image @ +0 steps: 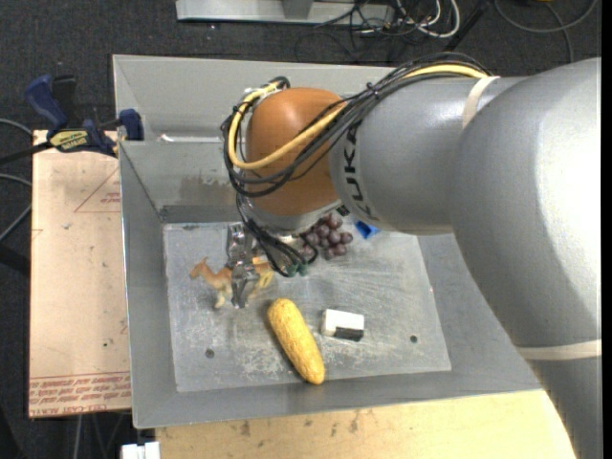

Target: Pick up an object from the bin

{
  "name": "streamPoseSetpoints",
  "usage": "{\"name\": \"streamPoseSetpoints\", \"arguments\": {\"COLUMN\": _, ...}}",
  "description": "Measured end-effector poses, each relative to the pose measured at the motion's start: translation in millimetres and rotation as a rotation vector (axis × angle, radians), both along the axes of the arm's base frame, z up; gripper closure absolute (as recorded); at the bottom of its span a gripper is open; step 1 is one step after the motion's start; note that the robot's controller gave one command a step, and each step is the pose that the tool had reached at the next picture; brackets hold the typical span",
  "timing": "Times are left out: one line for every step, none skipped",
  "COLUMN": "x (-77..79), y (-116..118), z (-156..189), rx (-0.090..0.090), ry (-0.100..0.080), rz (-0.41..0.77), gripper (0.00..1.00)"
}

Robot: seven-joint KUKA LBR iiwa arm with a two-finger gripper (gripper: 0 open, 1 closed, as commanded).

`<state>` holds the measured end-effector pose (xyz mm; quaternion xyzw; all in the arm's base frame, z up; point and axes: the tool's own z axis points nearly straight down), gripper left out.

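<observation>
Looking into the grey bin (143, 256), you find the gripper (241, 280) down at the left part of the floor, right against a small tan toy animal (212, 275) (long-legged, perhaps a giraffe). You cannot tell whether the claw is apart or together there. Near it to the right lies a yellow corn cob (295, 340), then a small white-and-black block (342, 324). Behind them, dark purple grapes (332, 236) sit under the arm's orange cover (287, 151).
</observation>
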<state>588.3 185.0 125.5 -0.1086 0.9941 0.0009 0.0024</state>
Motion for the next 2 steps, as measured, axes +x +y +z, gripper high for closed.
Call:
{"name": "streamPoseSetpoints", "arguments": {"x": 0.0, "y": 0.1, "z": 8.9, "rx": 0.0, "ry": 0.0, "rz": 0.0, "gripper": 1.0}}
{"name": "streamPoseSetpoints", "arguments": {"x": 0.6, "y": 0.4, "z": 13.0, "rx": 0.0, "ry": -0.001, "rz": -0.001, "gripper": 1.0}}
